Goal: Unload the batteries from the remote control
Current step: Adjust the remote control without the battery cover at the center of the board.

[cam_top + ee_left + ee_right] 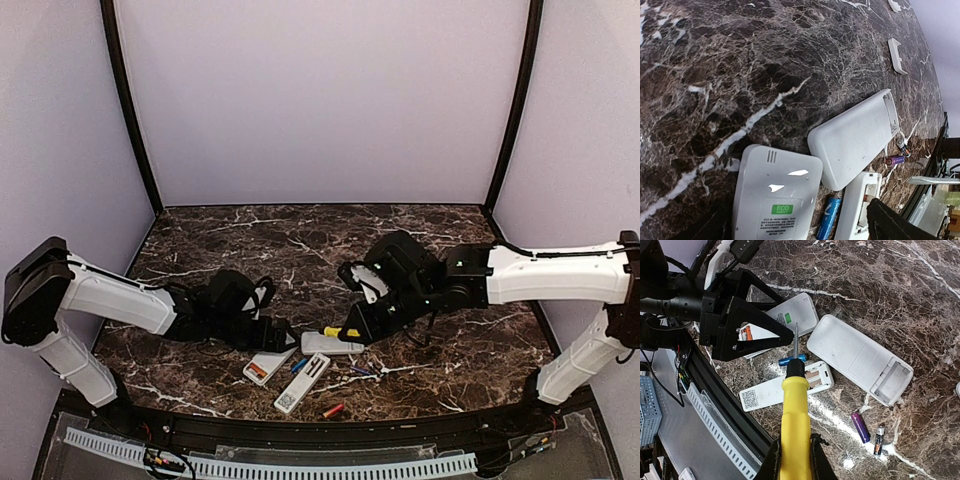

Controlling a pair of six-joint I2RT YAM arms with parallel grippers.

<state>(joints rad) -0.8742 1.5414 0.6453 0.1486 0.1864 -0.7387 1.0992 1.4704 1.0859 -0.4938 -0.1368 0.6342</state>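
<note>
Three white remotes lie face down near the front edge: an ECO-labelled one [775,200], a large one [855,137] and a slim one [785,386]. Orange batteries [746,333] sit in the ECO remote's open end. Loose batteries lie around: blue [829,217] between the remotes, purple [859,426], black [879,439], and red [333,410] by the edge. My left gripper [268,328] hovers open over the ECO remote, both fingers [890,222] showing. My right gripper [795,452] is shut on a yellow-handled screwdriver [795,410], whose tip points toward the left gripper.
Two small white covers [897,56] lie farther back on the marble table [300,240]. A black rail [300,435] runs along the table's front edge, just past the slim remote. Purple walls close in the back and sides.
</note>
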